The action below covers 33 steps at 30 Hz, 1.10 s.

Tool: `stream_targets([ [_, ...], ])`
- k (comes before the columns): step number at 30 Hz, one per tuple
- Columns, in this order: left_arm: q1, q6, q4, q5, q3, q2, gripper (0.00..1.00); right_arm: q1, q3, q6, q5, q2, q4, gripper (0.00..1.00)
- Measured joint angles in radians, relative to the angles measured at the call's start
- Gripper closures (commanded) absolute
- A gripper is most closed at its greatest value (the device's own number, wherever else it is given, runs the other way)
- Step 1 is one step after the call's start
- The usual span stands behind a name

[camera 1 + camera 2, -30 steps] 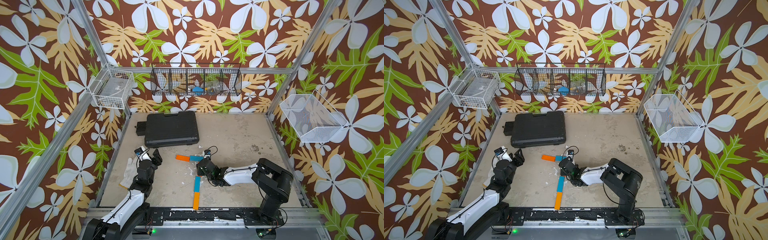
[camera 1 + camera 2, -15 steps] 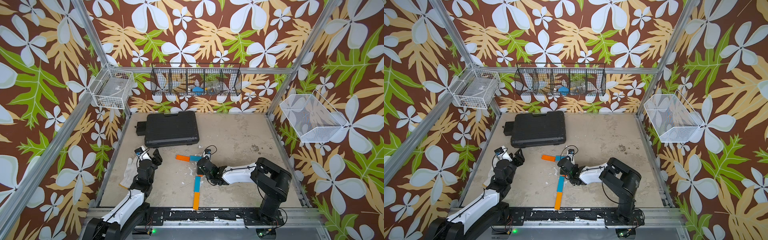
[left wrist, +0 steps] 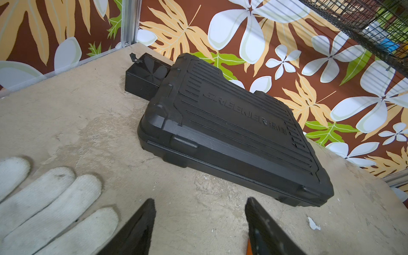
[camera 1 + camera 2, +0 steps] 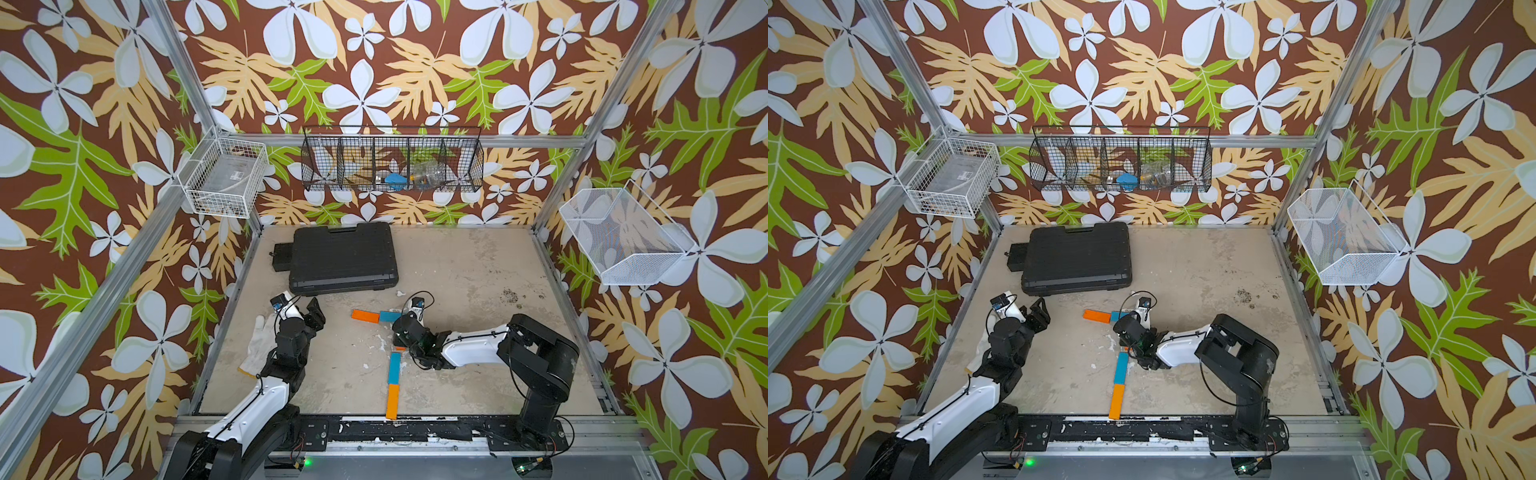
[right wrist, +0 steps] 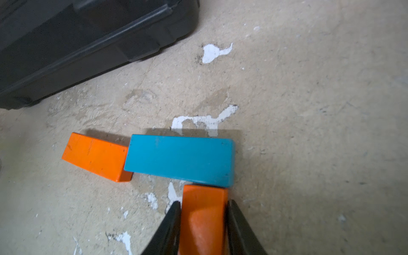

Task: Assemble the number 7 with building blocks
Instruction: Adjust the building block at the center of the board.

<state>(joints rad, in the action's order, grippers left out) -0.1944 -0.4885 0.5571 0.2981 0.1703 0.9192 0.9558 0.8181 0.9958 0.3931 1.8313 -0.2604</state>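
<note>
An orange block and a blue block lie end to end as a horizontal bar; both show in the right wrist view, orange and blue. Below, a blue block and an orange block form a slanted line toward the front edge. My right gripper is shut on a third orange block, whose end touches the blue bar's underside near its right end. In both top views the wrist hides most of this block. My left gripper stands open and empty at the left.
A black case lies at the back left, close ahead of the left gripper. A white glove lies by the left wall. Wire baskets hang on the walls: white, black, white.
The right gripper's jaws have narrowed onto the orange block and the wrist has edged slightly left. The left arm has not moved.
</note>
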Motion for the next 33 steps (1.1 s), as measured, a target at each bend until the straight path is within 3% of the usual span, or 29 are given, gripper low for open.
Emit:
stream_targets([
  [8,0.000,0.000,0.000,0.000,0.000,0.001,0.33,0.000,0.010,0.052,0.010,0.018,-0.016,0.60],
  [17,0.000,0.000,0.000,0.000,0.001,0.003,0.33,0.006,0.042,0.078,0.010,0.037,-0.025,0.41],
  [33,0.000,0.000,0.000,-0.011,0.003,0.016,0.33,0.072,-0.032,0.092,0.015,-0.098,0.172,0.48],
])
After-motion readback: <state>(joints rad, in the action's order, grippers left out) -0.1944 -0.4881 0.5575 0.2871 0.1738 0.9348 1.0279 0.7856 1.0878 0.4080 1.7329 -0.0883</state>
